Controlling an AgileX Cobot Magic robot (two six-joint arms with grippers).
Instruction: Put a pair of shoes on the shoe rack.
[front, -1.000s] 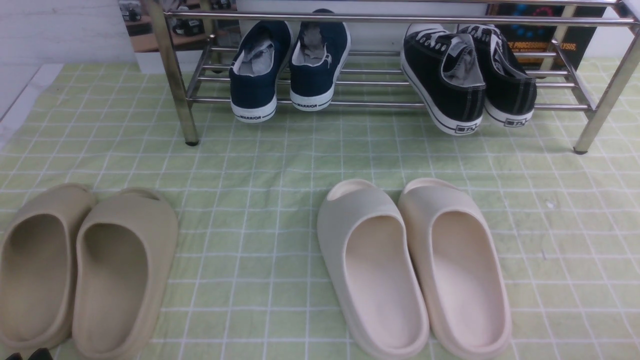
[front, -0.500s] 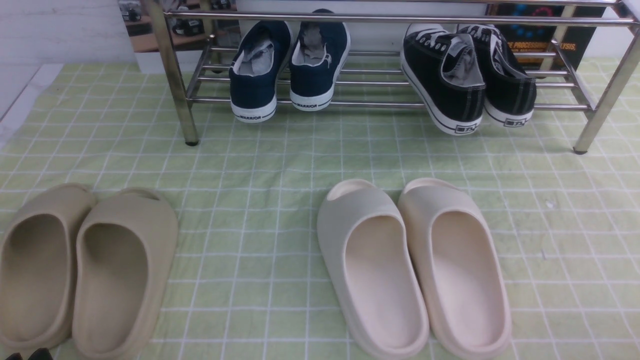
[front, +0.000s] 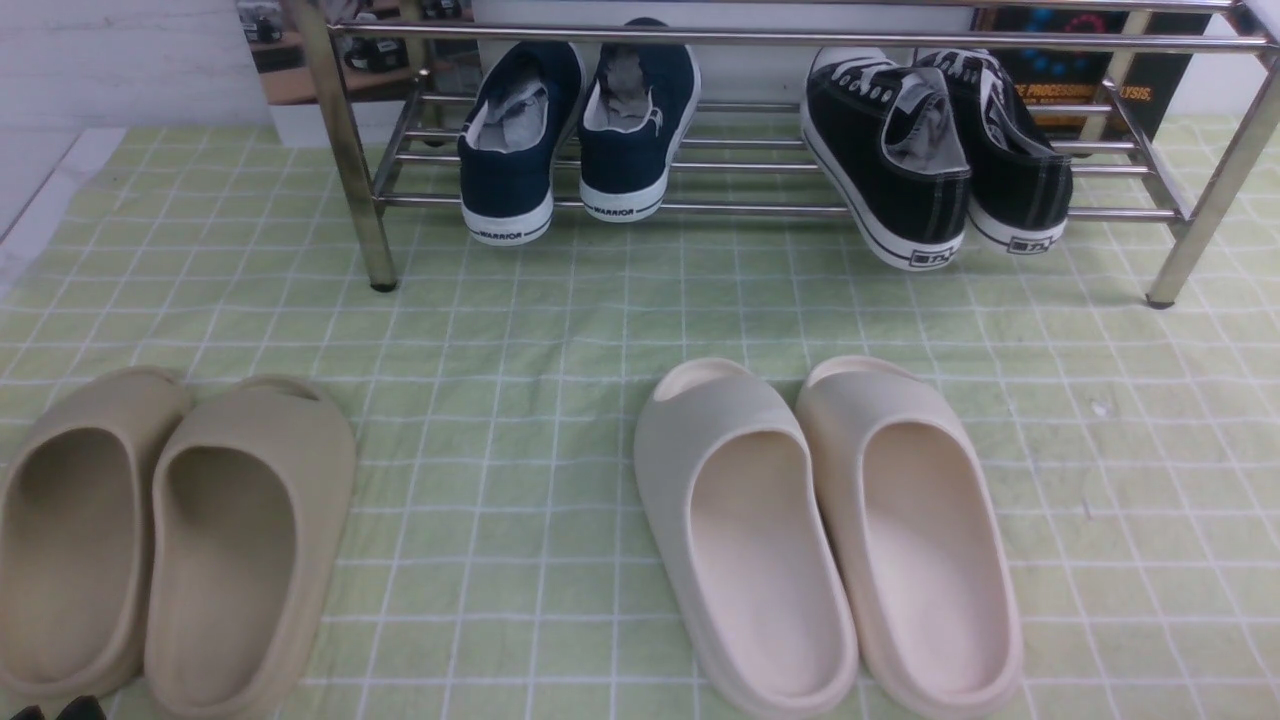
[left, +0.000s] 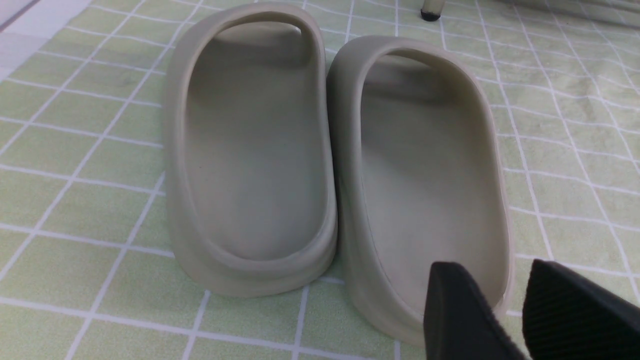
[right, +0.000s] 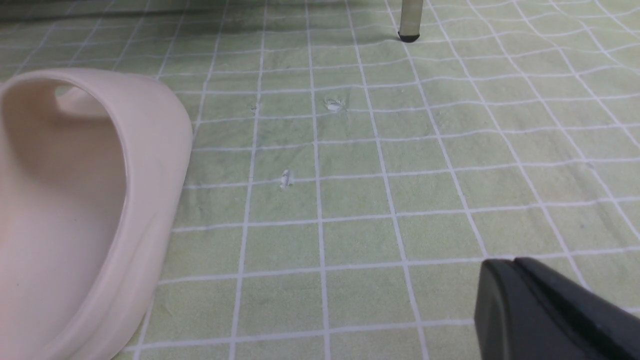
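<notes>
My left gripper hangs parted, my right gripper closed and empty, both at the cloth's near edge; the pair of shoes sits heels-toward-me on the shoe rack at the far-right edge.

Even, bright overhead light fills all three views, and shadows are soft: a faint one lies under the shoe rack on the green checked cloth. The chrome tubes carry thin glints. Close in the wrist views, the dark pincer tips are slightly blurred.
</notes>
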